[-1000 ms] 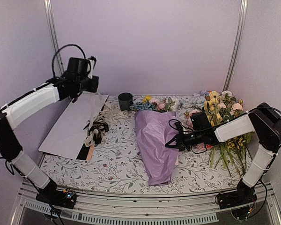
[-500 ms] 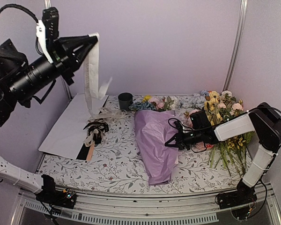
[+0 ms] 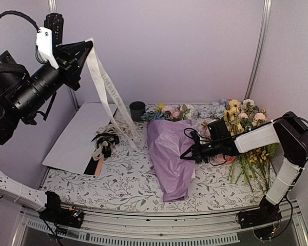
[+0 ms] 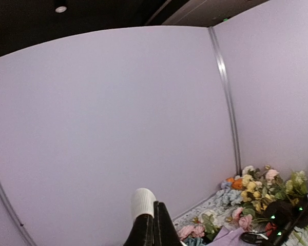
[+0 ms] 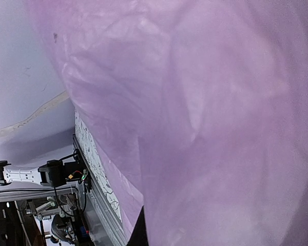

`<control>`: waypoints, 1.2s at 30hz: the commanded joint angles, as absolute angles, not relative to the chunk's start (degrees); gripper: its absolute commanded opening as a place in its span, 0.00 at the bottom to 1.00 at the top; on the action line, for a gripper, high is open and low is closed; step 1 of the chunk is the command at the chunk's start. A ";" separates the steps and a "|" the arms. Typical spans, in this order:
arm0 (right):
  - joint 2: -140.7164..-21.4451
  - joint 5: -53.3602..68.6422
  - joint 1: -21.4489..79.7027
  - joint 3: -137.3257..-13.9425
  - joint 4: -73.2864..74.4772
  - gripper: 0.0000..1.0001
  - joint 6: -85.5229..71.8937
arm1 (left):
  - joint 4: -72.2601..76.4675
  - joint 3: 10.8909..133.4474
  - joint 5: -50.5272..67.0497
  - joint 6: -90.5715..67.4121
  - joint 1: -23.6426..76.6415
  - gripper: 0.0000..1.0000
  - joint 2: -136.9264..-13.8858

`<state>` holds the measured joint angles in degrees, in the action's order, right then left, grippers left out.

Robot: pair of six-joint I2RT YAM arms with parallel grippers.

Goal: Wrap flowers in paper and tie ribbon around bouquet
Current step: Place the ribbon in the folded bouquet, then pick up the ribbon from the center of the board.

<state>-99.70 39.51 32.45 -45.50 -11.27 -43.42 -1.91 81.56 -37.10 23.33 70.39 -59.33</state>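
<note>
In the lower centre of the top view the bouquet lies on the table, with its narrow end toward me. The lilac paper is already folded around the stems, so I judge that the wrapping is done and the tying is now in hand. At the bouquet's right edge my right gripper is closed and pinches the paper. In the upper left my left gripper is closed on one end of the cream ribbon. The ribbon hangs slanted, and its lower end reaches the table just left of the bouquet. Next, I think, the ribbon must pass around the cone's narrow part while the right grip holds. Farther back the flowers show from the wide end. Beside them stands a dark cup; I cannot tell what is in it.
</note>
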 commanded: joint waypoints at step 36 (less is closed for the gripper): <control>-99.40 38.31 32.09 -48.89 -7.47 0.00 -38.50 | -20.35 76.14 -4.50 0.51 28.34 0.58 -106.53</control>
